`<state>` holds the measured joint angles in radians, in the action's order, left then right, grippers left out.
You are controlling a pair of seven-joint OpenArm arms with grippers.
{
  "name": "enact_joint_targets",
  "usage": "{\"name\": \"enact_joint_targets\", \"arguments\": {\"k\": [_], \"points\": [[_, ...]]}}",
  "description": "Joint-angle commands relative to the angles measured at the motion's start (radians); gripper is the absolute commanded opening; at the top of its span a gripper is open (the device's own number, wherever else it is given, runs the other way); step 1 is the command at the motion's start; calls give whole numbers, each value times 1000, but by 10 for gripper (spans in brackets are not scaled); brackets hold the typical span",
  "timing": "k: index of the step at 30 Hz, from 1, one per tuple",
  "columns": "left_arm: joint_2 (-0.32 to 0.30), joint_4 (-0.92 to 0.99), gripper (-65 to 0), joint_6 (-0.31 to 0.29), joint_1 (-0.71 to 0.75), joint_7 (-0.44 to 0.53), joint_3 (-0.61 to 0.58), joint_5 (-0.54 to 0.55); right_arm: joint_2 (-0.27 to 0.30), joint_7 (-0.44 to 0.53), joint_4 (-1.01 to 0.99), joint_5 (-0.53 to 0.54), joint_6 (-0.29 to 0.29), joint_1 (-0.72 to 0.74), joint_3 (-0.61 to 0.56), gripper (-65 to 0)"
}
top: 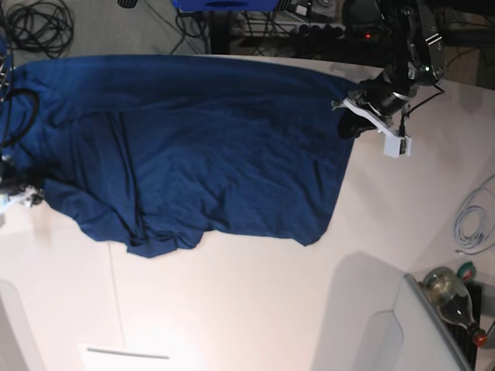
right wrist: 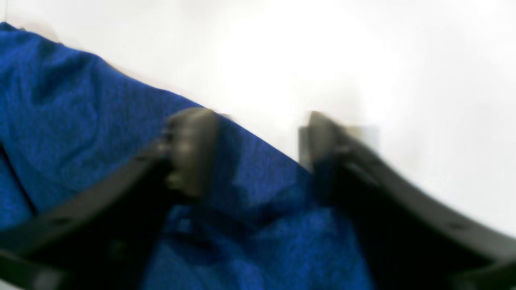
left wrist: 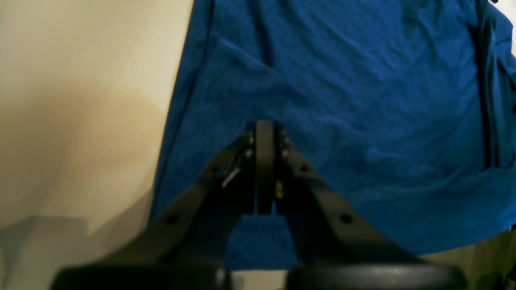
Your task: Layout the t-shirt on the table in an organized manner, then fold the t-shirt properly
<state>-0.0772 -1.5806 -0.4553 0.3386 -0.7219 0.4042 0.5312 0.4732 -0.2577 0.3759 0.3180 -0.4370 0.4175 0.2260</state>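
A plain dark navy blue short-sleeved t-shirt point(top: 201, 147) lies spread and creased across the large white smooth table point(top: 255, 309), its far edge cut off at the table's rim. The left gripper point(left wrist: 264, 169), fingers pressed together, sits at the shirt's edge; whether cloth is pinched cannot be told. The right gripper point(right wrist: 258, 153), blurred and nearly out of the base view, stands with fingers apart over the shirt's edge. No writing is legible.

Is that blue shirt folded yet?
Not yet. The dark navy blue fabric t-shirt lies mostly spread on the white table, one end bunched.
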Motion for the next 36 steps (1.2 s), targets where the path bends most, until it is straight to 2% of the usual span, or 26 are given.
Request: {"name": "enact_joint_targets", "arguments": {"k": [1, 2, 4, 8, 16, 18, 19, 22, 23, 26, 29, 30, 32, 36], "points": [[-11, -13, -650, -7, 0, 17, 2, 17, 23, 19, 18, 14, -1, 25, 6, -231], [-11, -13, -650, -7, 0, 17, 3, 17, 23, 27, 18, 16, -1, 25, 6, -203], [-11, -16, -650, -7, 0, 18, 3, 17, 23, 56, 18, 16, -4, 25, 6, -198], [-11, -14, -650, -7, 1, 18, 3, 17, 22, 65, 11, 14, -95, 25, 0, -209], [-11, -13, -650, -7, 0, 18, 3, 17, 2, 65, -4, 11, -90, 7, -4, -251], [-13, -13, -650, -7, 1, 18, 3, 17, 2, 65, -5, 11, -50, 5, -4, -320], [-13, -11, -650, -7, 1, 18, 5, 17, 2, 65, -10, 11, -33, 5, -4, -377], [-13, -11, -650, -7, 1, 18, 40, 17, 2, 65, -16, 11, -6, 5, -4, -618], [-13, -11, -650, -7, 1, 18, 51, 17, 3, 64, -13, 11, -6, 7, -4, -650], [-13, -11, -650, -7, 1, 18, 65, 17, 8, 65, -4, 13, -6, 11, 5, -648], [-13, -13, -650, -7, 1, 18, 63, 16, 5, 61, 96, 14, -6, 2, 6, -647], [-13, -13, -650, -7, 1, 18, 60, 16, 3, 53, 143, 14, -6, -15, 2, -623], [-13, -16, -650, -7, 1, 18, 54, 16, 0, 4, 255, 14, -6, -53, -1, -545], [-11, -16, -650, -7, 1, 18, 52, 16, -51, -156, 573, 13, -9, -139, -4, -302]]}}
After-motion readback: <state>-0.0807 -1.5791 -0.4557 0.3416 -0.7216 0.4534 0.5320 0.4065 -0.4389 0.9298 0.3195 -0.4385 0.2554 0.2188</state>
